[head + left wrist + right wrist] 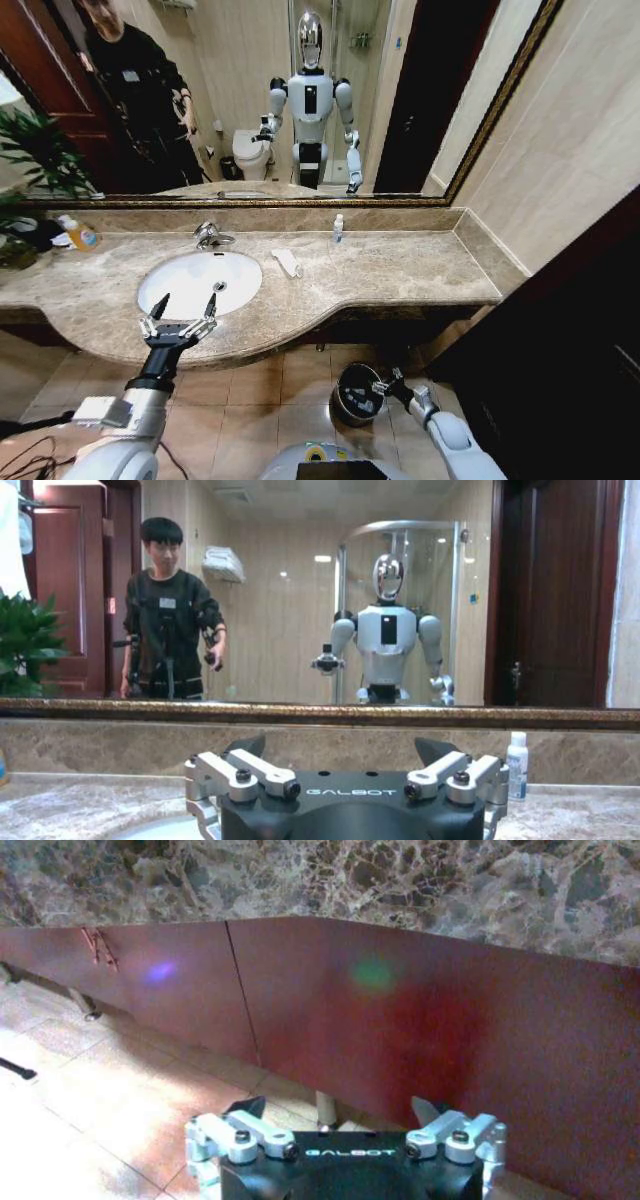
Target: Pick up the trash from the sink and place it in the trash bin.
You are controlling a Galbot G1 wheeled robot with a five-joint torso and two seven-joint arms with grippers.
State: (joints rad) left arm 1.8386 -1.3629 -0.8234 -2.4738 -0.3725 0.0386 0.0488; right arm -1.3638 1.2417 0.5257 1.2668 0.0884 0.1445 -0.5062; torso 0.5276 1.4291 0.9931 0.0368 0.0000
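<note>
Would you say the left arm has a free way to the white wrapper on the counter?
Probably yes: the left gripper hangs open at the sink's front edge, and only bare counter lies before the white wrapper.

wrapper (287,263) right of sink (170,290), bin (357,394) below

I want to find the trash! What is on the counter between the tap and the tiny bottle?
Head view: a white wrapper lies between tap and bottle.

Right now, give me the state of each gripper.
Left gripper: open, empty, above the white oval sink.
Right gripper: open, empty, beside the small dark trash bin.
</note>
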